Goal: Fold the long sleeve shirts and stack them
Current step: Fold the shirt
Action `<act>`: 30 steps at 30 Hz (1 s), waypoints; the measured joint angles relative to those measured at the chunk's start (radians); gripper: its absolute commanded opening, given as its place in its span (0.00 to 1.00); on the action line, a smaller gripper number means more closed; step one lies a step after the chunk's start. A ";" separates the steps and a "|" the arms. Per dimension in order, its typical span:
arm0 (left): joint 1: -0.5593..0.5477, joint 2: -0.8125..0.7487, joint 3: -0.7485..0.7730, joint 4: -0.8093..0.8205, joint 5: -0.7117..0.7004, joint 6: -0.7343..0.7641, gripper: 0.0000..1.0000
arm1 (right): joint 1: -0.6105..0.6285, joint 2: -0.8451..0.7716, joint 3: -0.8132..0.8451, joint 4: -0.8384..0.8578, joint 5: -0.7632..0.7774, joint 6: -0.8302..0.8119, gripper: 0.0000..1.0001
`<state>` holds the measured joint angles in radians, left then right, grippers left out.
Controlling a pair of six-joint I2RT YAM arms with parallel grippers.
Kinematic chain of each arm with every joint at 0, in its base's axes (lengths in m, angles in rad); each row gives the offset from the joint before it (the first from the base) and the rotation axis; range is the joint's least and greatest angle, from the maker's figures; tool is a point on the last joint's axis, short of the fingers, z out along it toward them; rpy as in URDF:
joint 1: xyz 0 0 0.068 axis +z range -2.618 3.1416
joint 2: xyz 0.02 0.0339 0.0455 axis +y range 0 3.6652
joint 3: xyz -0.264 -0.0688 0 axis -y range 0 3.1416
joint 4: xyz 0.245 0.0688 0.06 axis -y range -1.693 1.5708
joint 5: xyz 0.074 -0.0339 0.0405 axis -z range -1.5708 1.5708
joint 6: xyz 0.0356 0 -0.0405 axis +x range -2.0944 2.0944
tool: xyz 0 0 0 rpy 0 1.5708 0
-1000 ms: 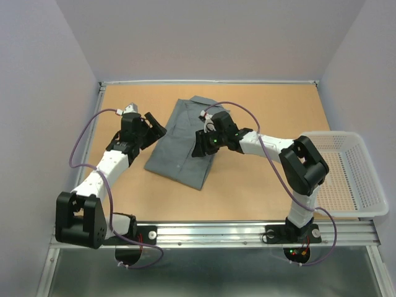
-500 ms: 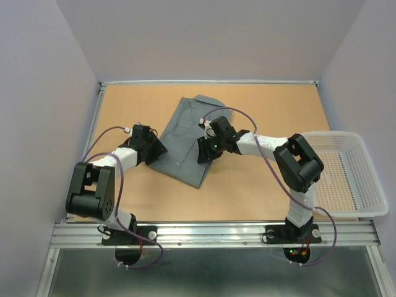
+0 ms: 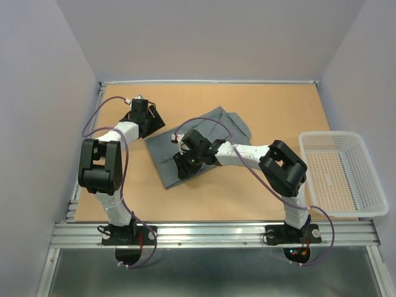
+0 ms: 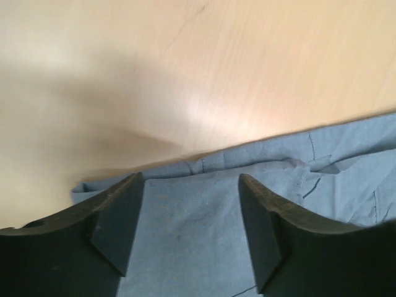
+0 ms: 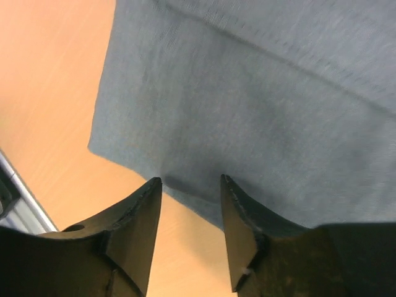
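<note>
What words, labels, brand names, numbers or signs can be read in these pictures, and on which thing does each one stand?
None can be read.
The grey button-up shirt is plain cloth, with no tag or print in view.
The white mesh basket and the wooden table carry no legible mark.
Both wrist views show only cloth, table and black fingers, without any writing.
</note>
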<state>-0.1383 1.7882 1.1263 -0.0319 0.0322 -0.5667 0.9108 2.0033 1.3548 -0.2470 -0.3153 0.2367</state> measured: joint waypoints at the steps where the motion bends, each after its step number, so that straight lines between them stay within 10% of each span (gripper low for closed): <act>1: 0.004 -0.021 0.002 -0.006 -0.004 0.008 0.84 | 0.004 0.000 0.012 -0.010 0.025 -0.007 0.57; 12: 0.169 -0.483 -0.115 -0.102 -0.027 0.011 0.99 | 0.139 -0.035 0.112 -0.089 0.320 -0.200 0.82; 30: 0.370 -0.589 -0.372 -0.259 0.040 0.018 0.97 | 0.366 0.146 0.241 -0.112 0.564 -0.486 0.73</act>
<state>0.2317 1.1992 0.7540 -0.2905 0.0723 -0.5491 1.2766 2.1490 1.5963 -0.3588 0.2489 -0.2497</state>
